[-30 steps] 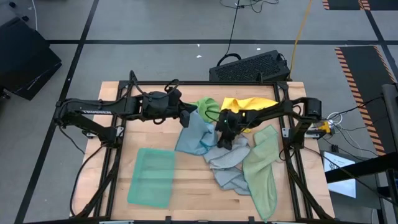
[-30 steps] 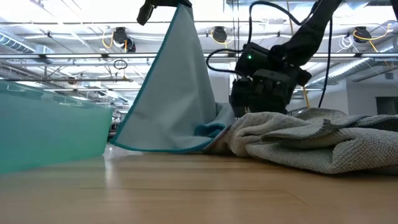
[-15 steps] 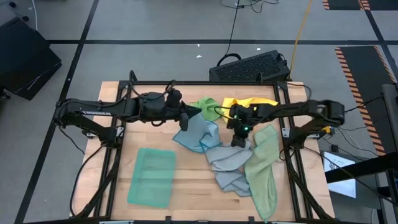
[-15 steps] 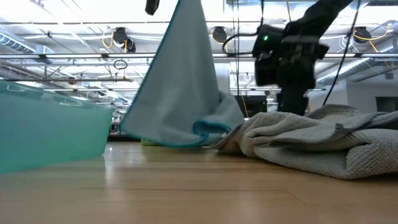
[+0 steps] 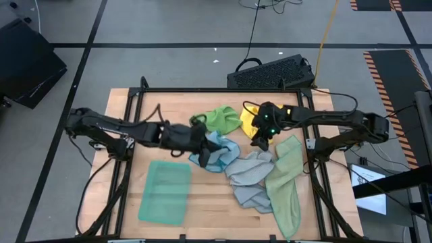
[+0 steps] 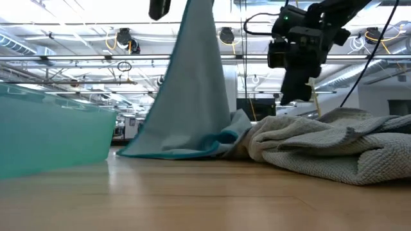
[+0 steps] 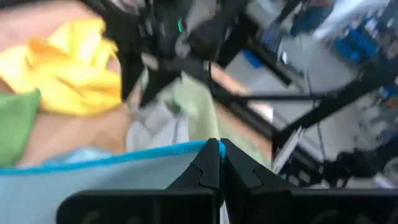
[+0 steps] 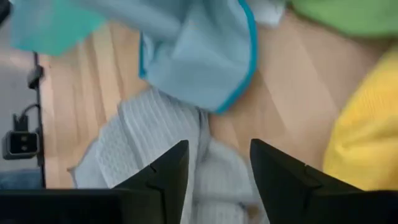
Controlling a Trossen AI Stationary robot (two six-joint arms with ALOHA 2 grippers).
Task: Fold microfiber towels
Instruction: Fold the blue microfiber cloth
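Observation:
My left gripper (image 5: 200, 138) is shut on a light blue towel (image 5: 217, 150) with a teal hem, mid-table. The towel hangs as a tall cone (image 6: 192, 90) and its lower end (image 6: 186, 149) rests on the wood. My right gripper (image 8: 214, 167) hovers open above a crumpled grey towel (image 5: 248, 177), touching nothing. A translucent teal bin stands at the near left. A bright green towel (image 5: 219, 118) and a yellow one (image 5: 251, 119) lie bunched at the far side. A pale sage towel (image 5: 287, 182) lies at the right. My left gripper pinches the light blue towel's teal-hemmed edge (image 7: 208, 145) at a corner, between its two shut fingertips. The towel hangs slack below the hold, its lower end bunched on the table beside the grey towel.
A black frame (image 5: 202, 90) runs round the wooden table (image 5: 209, 209). A dark keyboard-like unit (image 5: 270, 73) sits past the far edge. Bare wood shows between the teal bin and the grey towel.
My left gripper has swung toward the table's near edge and sunk a little, carrying the blue towel's top while its lower end stays bunched on the wood. My right gripper has risen from the grey towel's left end and drawn toward the far right; the grey towel stays down.

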